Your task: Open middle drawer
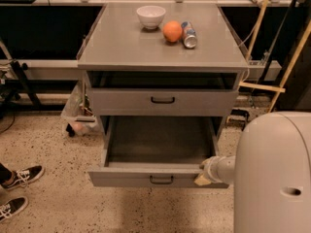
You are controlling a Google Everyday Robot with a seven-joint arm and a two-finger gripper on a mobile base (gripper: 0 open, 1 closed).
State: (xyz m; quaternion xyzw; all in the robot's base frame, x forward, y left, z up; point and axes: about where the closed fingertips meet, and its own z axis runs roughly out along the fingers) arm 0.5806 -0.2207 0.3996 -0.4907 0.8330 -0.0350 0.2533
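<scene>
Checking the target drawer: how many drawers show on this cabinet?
2. The upper drawer is pushed in; the middle drawer below it is pulled out, with the gripper at its front right corner. Another may hide beneath it.

On the counter (121,47), the bowl (151,16) sits near the back edge at centre. The orange (172,31) lies to its right and further forward, with the can (188,35) just beside it on the right. Below the front edge, the middle drawer (121,177) juts out, and the gripper (202,179) is at the right end of its front.
</scene>
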